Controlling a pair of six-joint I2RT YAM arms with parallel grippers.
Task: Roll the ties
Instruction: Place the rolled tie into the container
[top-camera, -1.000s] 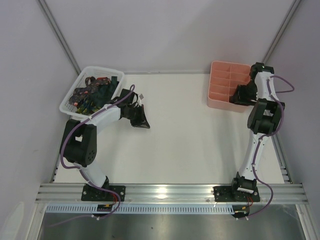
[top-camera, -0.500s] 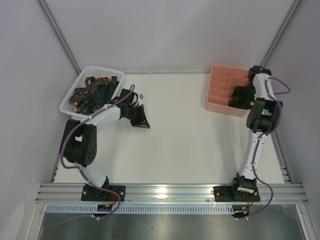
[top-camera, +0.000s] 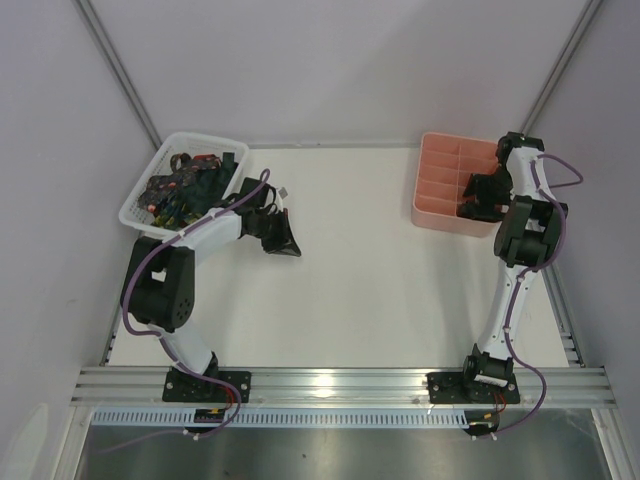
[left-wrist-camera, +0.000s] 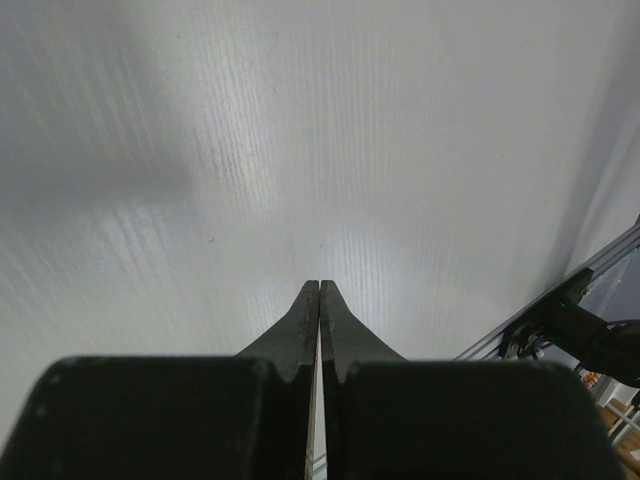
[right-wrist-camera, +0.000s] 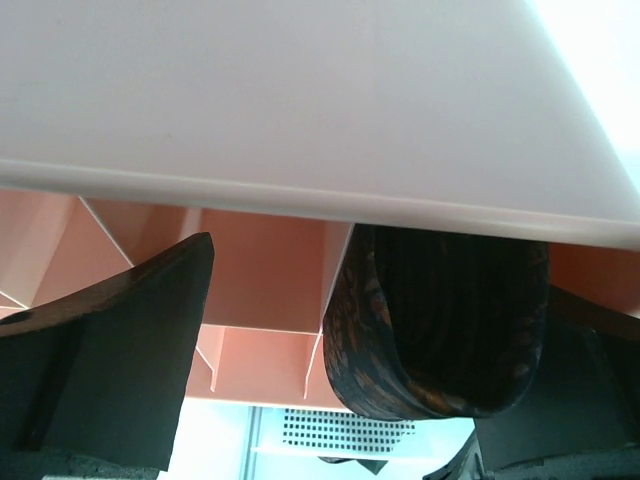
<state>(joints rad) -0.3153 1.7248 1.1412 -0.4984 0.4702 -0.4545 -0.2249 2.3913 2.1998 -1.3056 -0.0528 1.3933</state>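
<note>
- 2 arms rise from their bases at the near edge of the white table (top-camera: 380, 290), the left one bent over towards the far left and the right one standing tall at the far right.
- The left gripper (left-wrist-camera: 319, 288) is pressed fully closed. Its 2 dark fingers meet along their whole length, with only a hairline seam between them and nothing caught there.
- It points down at bare table to the right of the basket, and the wrist view does not show whether the tips touch the surface.
- Farther back, the right gripper (top-camera: 478, 196) reaches into the near right part of the pink tray (top-camera: 440, 170) with its jaws spread wide.
- 1 rolled tie (right-wrist-camera: 440, 330), brown with a fine reddish pattern and wound into a loose coil, sits between those jaws.
- The coil lies close against the finger (right-wrist-camera: 560, 420) at the right of the wrist view, and a clear gap separates it from the other finger (right-wrist-camera: 110, 340), so it is not clamped.
- The coil sits under the tray's pale rim beside a divider wall; which compartment it is in cannot be told.
- At the far left, the white lattice basket (top-camera: 135, 205) holds a tangled heap of unrolled ties (top-camera: 180, 190), dark with small coloured marks.
</note>
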